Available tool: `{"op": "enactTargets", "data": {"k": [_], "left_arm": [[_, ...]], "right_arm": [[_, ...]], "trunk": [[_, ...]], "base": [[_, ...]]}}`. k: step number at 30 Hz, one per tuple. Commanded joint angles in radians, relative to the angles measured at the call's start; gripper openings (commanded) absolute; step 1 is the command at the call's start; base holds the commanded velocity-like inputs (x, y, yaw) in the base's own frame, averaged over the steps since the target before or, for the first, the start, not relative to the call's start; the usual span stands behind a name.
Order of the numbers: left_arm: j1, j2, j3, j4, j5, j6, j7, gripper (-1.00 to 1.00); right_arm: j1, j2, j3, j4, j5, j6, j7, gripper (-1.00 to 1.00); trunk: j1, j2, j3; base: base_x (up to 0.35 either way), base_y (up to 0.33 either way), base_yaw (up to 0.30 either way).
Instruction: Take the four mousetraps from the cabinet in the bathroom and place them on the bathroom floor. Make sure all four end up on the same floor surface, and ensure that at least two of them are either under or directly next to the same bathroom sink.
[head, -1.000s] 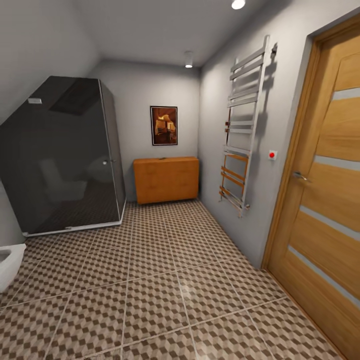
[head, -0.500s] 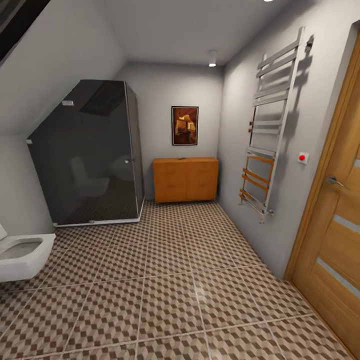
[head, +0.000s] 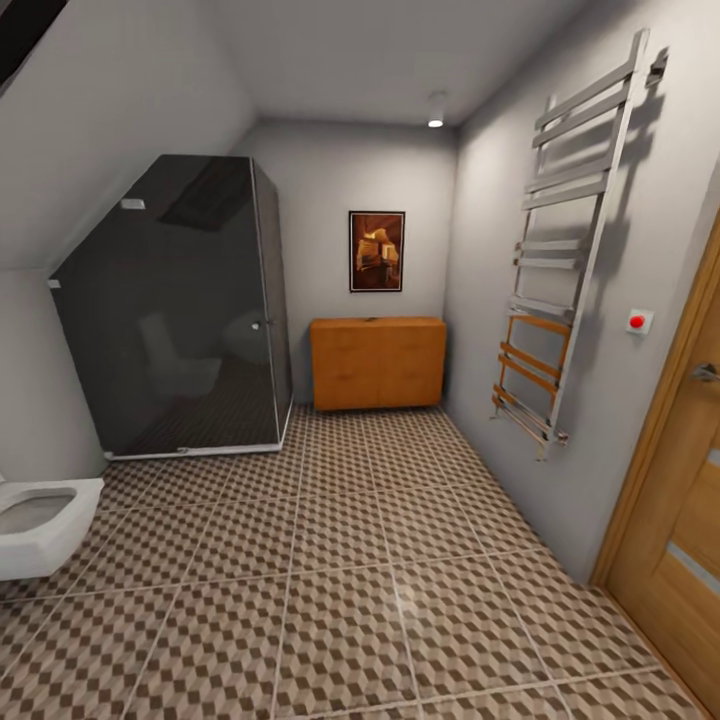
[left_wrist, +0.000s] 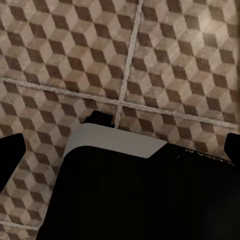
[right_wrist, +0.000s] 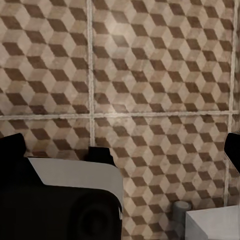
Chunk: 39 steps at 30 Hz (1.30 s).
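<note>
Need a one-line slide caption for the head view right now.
Bathroom approach: orange-brown cabinet against the far wall, dark shower enclosure beside it, cube-patterned floor ahead.

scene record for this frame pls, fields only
room: bathroom, floor tiled in cube pattern
cabinet: against far wall, doors shut
mousetraps: none visible
shower: dark glass, left of cabinet
toilet: near left
towel rail: right wall
door: near right
left tool: open, holding nothing, above floor
right tool: open, holding nothing, above floor

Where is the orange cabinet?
In the head view the cabinet stands against the far wall, under the picture, between the dark shower on its left and the towel rail on the right wall.
</note>
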<state>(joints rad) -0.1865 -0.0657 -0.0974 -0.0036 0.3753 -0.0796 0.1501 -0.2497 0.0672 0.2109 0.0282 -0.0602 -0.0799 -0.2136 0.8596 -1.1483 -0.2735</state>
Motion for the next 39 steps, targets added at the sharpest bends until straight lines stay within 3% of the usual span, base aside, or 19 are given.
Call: {"op": "enactTargets", "data": {"k": [1,39], "left_arm": [[-0.001,0.000,-0.008,0.001,0.008,-0.003,0.003,1.00],[-0.001,0.001,-0.005,-0.001,0.010,0.000,0.003,1.00]], "right_arm": [[-0.001,0.000,0.007,0.003,-0.006,-0.006,-0.003,1.00],[-0.001,-0.001,0.003,0.002,-0.013,-0.008,-0.004,1.00]], "trunk": [[0.001,-0.001,-0.001],[0.001,-0.001,-0.001]], "base": [[0.319,0.000,0.004],[0.323,0.000,0.000]]}}
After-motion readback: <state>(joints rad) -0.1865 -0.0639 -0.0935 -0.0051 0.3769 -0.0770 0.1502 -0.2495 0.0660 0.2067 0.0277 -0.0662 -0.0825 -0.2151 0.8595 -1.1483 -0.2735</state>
